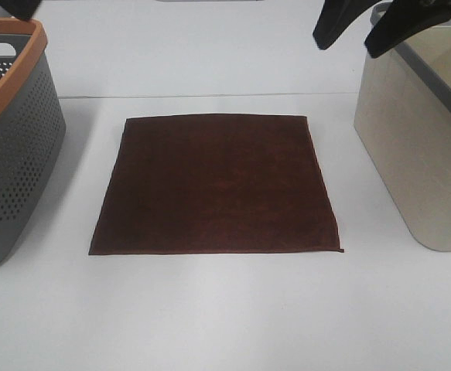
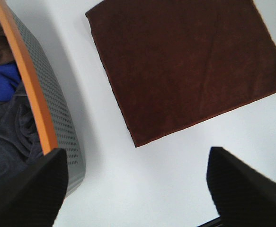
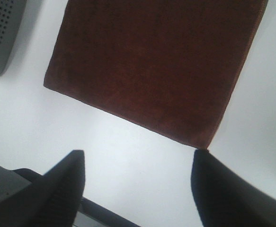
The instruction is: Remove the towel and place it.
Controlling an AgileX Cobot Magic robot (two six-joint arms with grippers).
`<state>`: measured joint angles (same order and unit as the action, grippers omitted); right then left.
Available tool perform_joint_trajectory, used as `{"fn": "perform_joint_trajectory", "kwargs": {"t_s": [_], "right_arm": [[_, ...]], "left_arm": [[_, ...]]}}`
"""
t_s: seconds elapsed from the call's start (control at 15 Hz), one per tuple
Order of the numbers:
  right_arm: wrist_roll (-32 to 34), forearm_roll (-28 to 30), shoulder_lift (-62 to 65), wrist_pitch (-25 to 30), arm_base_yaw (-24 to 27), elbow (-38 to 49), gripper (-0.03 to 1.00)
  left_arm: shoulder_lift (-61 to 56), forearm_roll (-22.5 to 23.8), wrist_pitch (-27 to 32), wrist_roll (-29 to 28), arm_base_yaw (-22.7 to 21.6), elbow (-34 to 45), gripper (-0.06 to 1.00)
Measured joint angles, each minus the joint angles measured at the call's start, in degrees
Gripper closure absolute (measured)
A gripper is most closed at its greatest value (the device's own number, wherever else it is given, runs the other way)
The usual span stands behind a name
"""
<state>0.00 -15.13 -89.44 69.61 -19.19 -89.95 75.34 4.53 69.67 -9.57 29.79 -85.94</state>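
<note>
One towel point(image 1: 216, 184), dark reddish-brown, no readable writing, lies flat on the white surface point(image 1: 225, 309) between the perforated grey basket point(image 1: 8, 147) and beige bin point(image 1: 418, 147), well clear of the left gripper point(image 2: 137, 189) and right gripper point(image 3: 138, 187), the left open, the right part open, both empty.

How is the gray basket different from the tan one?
The gray basket has an orange rim and walls full of little holes; the beige basket has a gray rim and smooth, plain walls. The gray basket holds clothes; the beige basket's inside is hidden. Both stand on the white table, beside the towel.
</note>
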Motion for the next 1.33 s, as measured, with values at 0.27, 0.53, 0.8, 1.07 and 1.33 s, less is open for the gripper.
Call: {"fn": "perform_joint_trajectory", "kwargs": {"t_s": [0.27,0.53,0.8,1.07,1.33], "right_arm": [[-1.09,2.52,15.58,0.06,0.00,15.70,0.35],[-1.15,2.98,31.51,0.06,0.00,36.44,0.35],[-1.20,6.88,46.41,-1.15,0.00,51.91,0.35],[-1.20,12.49,61.31,-6.59,0.00,60.05,0.35],[-1.20,14.44,72.14,-8.37,0.00,60.73,0.35]], "left_arm": [[-18.68,0.00,-0.06,-2.64,0.00,17.48,0.18],[-37.36,0.00,0.00,-3.95,0.00,39.76,0.18],[-55.92,-0.11,-0.57,-4.35,0.00,54.49,0.18],[-65.78,-0.29,-8.02,2.46,0.00,56.89,0.18],[-66.29,-0.80,-8.88,8.14,0.00,57.24,0.18]]}}
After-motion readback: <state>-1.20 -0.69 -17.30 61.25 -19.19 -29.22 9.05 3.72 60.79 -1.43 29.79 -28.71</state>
